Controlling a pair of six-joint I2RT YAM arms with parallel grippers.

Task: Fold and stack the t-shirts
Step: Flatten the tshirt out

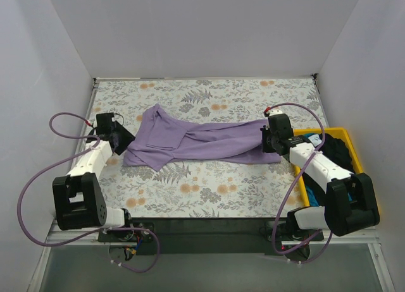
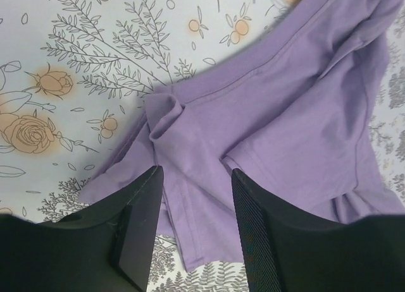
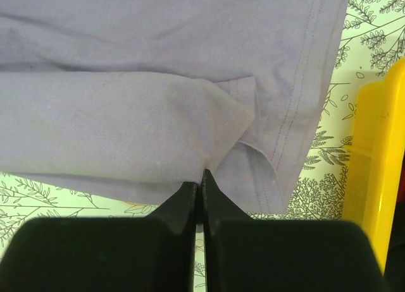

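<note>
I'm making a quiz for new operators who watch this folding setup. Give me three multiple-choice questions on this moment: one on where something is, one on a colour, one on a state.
1. Where does the yellow tray stand?
A. at the left edge of the table
B. at its right edge
C. at the far middle

2. What colour is the shirt spread on the table?
A. purple
B. black
C. blue

3. How is the left hand?
A. shut on the shirt
B. out of view
C. open over the shirt

Answers:
1 B, the top view shows it along the right side.
2 A, all three views show purple fabric lying across the floral top.
3 C, the left wrist view shows a clear gap between its two sides, with fabric below.
</note>
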